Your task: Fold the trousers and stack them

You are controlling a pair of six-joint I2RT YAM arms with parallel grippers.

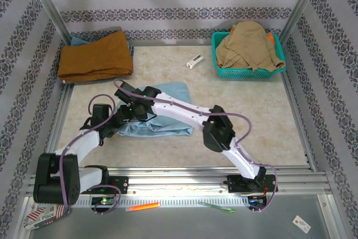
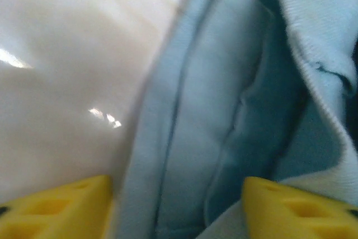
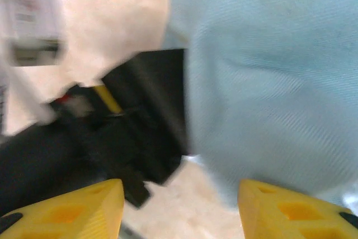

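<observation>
The light sky-blue trousers [image 1: 168,113] lie folded in a flat bundle left of the table's middle. Both arms reach to the bundle's left edge. My left gripper [image 1: 124,117] stands open; in the left wrist view its yellow fingertips [image 2: 56,208] sit wide apart with loose folds of the trousers [image 2: 212,121] lying between them. My right gripper [image 1: 128,98] is open too. In the right wrist view the right gripper [image 3: 182,211] hangs over bare table, with the trousers [image 3: 268,71] up to its right and the black body of the other arm [image 3: 128,127] to its left.
A folded rust-orange garment [image 1: 95,55] lies at the back left. A teal basket [image 1: 246,72] holding a tan garment [image 1: 249,46] stands at the back right. A small white object [image 1: 194,61] lies between them. Pens [image 1: 142,207] lie on the front rail.
</observation>
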